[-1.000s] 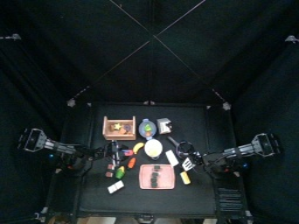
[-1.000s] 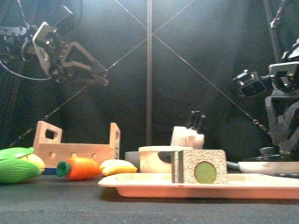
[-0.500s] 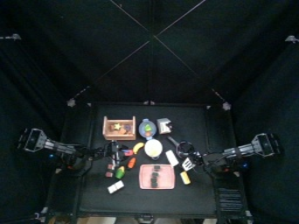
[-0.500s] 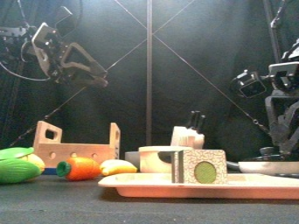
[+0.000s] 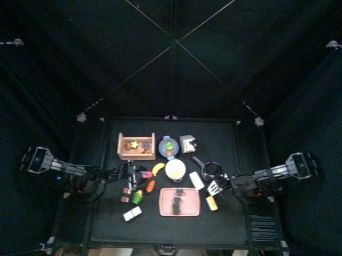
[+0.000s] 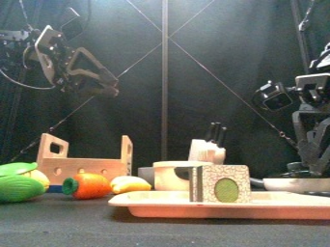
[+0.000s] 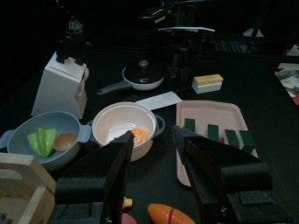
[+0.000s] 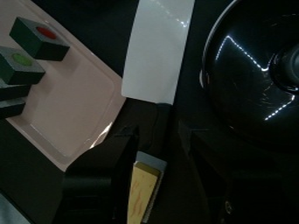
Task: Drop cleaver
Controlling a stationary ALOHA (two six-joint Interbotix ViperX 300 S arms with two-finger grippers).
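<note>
**Cleaver down next to the pan, R jaws spread around its handle**

R wrist cam is the view that shows it best: cleaver (image 8: 158,54) lies flat on the table, blade between the pink tray (image 8: 65,105) and the black pan (image 8: 251,74), dark handle running back between the right gripper (image 8: 152,144) jaws. Jaws look apart w/ gaps either side, not pinching it afaict. From the top view the cleaver (image 5: 197,180) is just a white sliver. Front cam hides it completely behind the tray (image 6: 219,204).

Left gripper (image 7: 163,166) hangs high over the table, jaws apart, nothing in them; ahead of it a white bowl (image 7: 126,125) and blue bowl (image 7: 41,138).
</note>
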